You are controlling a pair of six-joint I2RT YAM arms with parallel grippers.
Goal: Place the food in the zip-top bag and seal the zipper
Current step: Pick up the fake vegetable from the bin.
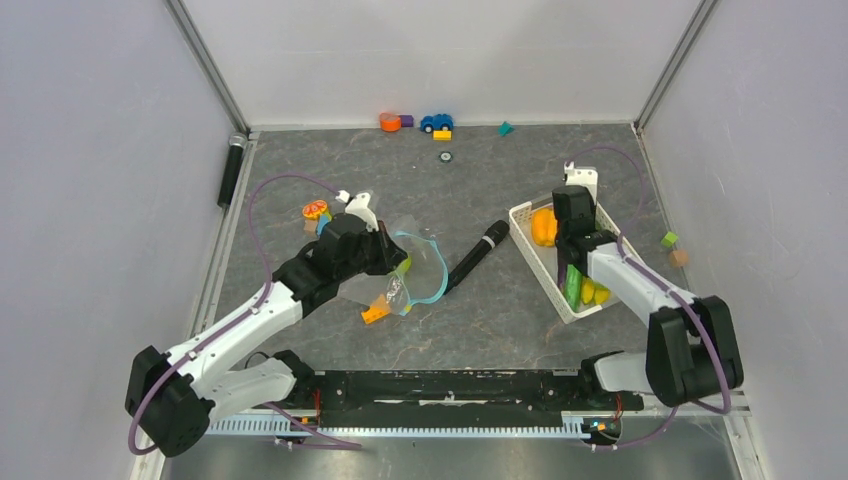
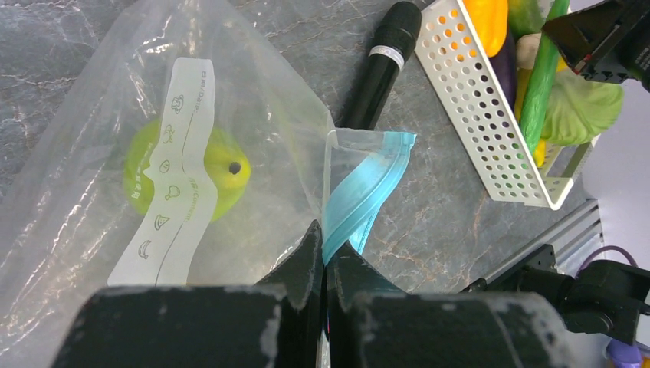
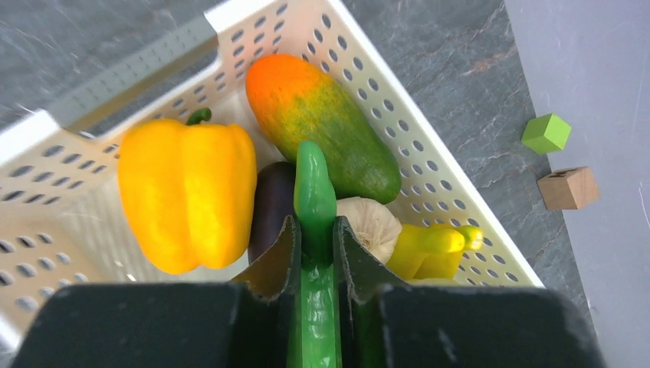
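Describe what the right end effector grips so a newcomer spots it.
Find the white slotted basket on the right of the table. Inside, the right end effector pinches a long green pod. It alone is thin and stick-like, unlike the yellow pepper and orange-green mango beside it.

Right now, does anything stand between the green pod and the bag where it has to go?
Yes. A black microphone lies between the basket and the bag, and the basket's wall rises beside the pod. Both are low, so a lifted pod would probably pass over them.
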